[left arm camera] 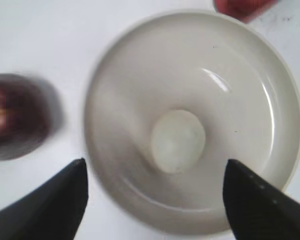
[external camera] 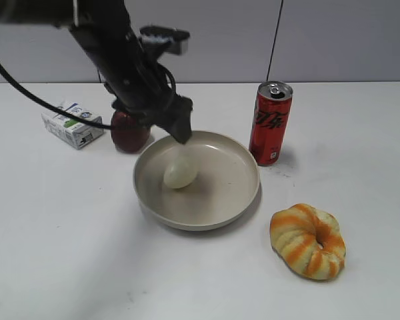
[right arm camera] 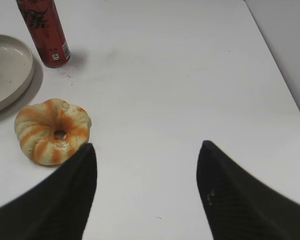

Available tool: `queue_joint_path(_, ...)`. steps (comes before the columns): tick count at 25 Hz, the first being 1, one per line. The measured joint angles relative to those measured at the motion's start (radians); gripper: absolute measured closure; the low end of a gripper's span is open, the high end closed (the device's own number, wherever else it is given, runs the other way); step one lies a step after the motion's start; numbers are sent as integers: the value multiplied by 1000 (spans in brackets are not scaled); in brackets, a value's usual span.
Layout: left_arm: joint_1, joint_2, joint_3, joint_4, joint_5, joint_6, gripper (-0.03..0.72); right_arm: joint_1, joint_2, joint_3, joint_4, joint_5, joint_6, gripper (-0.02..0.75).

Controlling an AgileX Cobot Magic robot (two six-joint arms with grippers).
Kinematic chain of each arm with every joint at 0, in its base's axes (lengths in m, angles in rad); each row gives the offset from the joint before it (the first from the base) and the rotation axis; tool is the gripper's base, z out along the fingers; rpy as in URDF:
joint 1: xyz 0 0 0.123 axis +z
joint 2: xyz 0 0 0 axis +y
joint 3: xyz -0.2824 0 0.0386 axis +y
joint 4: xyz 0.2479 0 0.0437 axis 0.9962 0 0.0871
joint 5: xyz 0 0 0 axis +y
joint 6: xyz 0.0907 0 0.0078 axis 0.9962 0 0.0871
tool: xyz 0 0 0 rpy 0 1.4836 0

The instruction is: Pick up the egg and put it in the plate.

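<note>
My left pincer (left arm camera: 155, 200) is wide open and holds nothing; it hangs above the egg (left arm camera: 178, 141), which lies inside the plate (left arm camera: 270, 75). I judge the placing step done; next I only lift away w/o touching it. White table (external camera: 67, 253), grey wall behind.

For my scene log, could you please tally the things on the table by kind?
Egg: 1
Plate: 1
Can: 1
Carton: 1
Red fruit: 1
Ring bread: 1
Total: 6
</note>
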Motion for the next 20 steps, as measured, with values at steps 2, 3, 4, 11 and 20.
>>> queue_joint_path(2, 40, -25, -77, 36, 105, -36, 73, 0, 0, 0, 0, 0, 0, 259)
queue_joint_path(3, 65, -33, -113, 55, 160, -59, 79, 0, 0, 0, 0, 0, 0, 259)
queue_joint_path(4, 87, -43, -140, 77, 209, -82, 87, 0, 0, 0, 0, 0, 0, 259)
queue_joint_path(11, 283, -132, -167, 192, 288, -203, 109, 0, 0, 0, 0, 0, 0, 259)
queue_joint_path(20, 441, -387, 56, 205, 291, -254, 111, 0, 0, 0, 0, 0, 0, 259)
